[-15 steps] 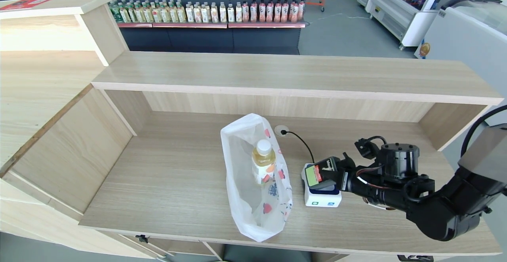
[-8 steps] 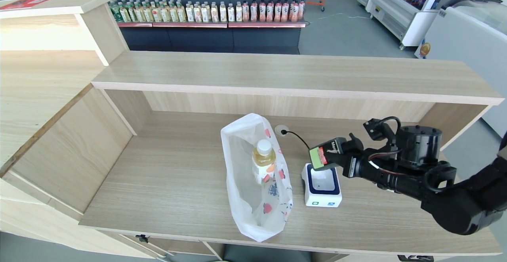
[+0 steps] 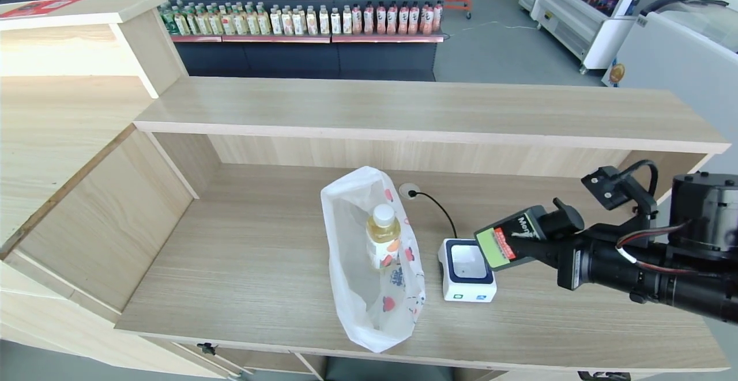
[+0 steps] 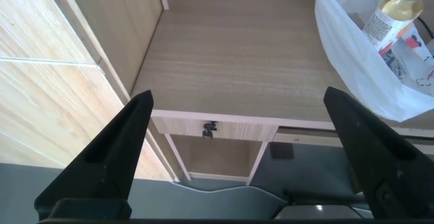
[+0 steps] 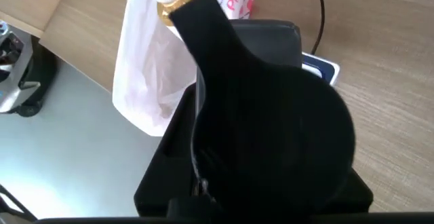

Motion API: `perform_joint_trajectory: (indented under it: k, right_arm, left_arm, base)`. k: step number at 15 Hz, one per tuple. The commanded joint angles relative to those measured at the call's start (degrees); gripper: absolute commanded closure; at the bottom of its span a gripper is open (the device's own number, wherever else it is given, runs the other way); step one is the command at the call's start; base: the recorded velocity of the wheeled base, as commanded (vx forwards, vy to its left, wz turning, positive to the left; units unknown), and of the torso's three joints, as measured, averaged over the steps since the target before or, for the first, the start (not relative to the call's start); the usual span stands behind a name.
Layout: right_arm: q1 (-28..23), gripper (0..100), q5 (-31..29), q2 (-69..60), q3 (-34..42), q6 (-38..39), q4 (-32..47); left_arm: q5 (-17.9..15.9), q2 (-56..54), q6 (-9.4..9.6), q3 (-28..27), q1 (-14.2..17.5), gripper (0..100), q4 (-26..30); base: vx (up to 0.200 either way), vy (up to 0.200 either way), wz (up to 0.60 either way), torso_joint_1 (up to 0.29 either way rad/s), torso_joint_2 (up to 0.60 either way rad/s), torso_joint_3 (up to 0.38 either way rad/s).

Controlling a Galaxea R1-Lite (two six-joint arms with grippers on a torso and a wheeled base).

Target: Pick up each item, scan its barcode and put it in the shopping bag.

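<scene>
We watch our right gripper (image 3: 531, 240) carry the small box (image 3: 494, 247) up off the scanner (image 3: 464, 264) and back to the right, farther from the shopping bag (image 3: 350, 254).

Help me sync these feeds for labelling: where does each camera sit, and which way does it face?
Head: on the robot's head, facing forward and down at counter, bag and scanner; the right arm shows, right gripper shut on a box.
Left wrist: on the left arm, facing the counter's near edge and bag past the open left gripper.
Right wrist: on the right arm, facing down past right gripper and box at bag and scanner.
Shared: all three show the bag and bottle.
</scene>
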Motion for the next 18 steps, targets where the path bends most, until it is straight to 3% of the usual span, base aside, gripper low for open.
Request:
perform_joint_trajectory:
  k: [1, 11, 18]
  right_arm:
    - [0.11, 100, 0.91, -2.02, -0.09, -0.07, 0.71]
    - [5.21, 100, 0.3, 10.73, -0.53, -1.12, 0.71]
    - [6.09, 100, 0.21, 25.67, 0.7, -6.84, -14.67]
  left_arm:
    - [0.05, -0.02, -0.08, 0.01, 0.02, 0, 0.02]
    - [0.05, -0.02, -0.16, 0.01, 0.02, 0, 0.02]
    - [0.05, -0.02, -0.16, 0.01, 0.02, 0, 0.02]
  base:
    - [0.0, 0.2, 0.0, -0.036, -0.01, 0.007]
    - [0.0, 0.02, 0.0, 0.002, 0.0, 0.001]
    - [0.0, 0.0, 0.0, 0.0, 0.0, 0.0]
